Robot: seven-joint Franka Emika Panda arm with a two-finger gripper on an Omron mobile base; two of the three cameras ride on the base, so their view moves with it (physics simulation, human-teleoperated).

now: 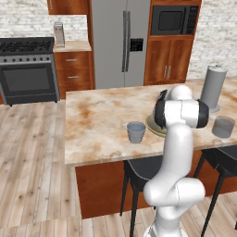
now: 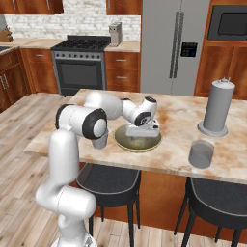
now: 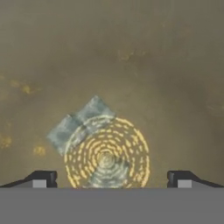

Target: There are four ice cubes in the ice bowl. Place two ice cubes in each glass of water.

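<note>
The olive-green ice bowl [image 2: 121, 143] sits mid-counter, and its edge [image 1: 150, 123] shows left of the arm. My gripper [image 3: 111, 180] points down into it, open, fingertips [image 3: 40, 179] wide apart with nothing between them. In the hand view, pale grey ice cubes [image 3: 81, 124] lie side by side on the bowl's floor, above and left of the gap. Another ice cube [image 3: 107, 168] lies between the tips over a yellow spiral mark. One glass of water [image 1: 136, 132] stands left of the bowl, half hidden by my elbow in the right base view [image 2: 100, 141]. The other glass [image 2: 201, 154] stands to the right.
A tall grey cylinder on a round base [image 2: 218, 108] stands at the back right of the island counter [image 1: 97, 125]. Dark stools [image 2: 108, 181] sit under the counter's near edge. Stove [image 1: 27, 69] and fridge [image 1: 120, 41] line the far wall.
</note>
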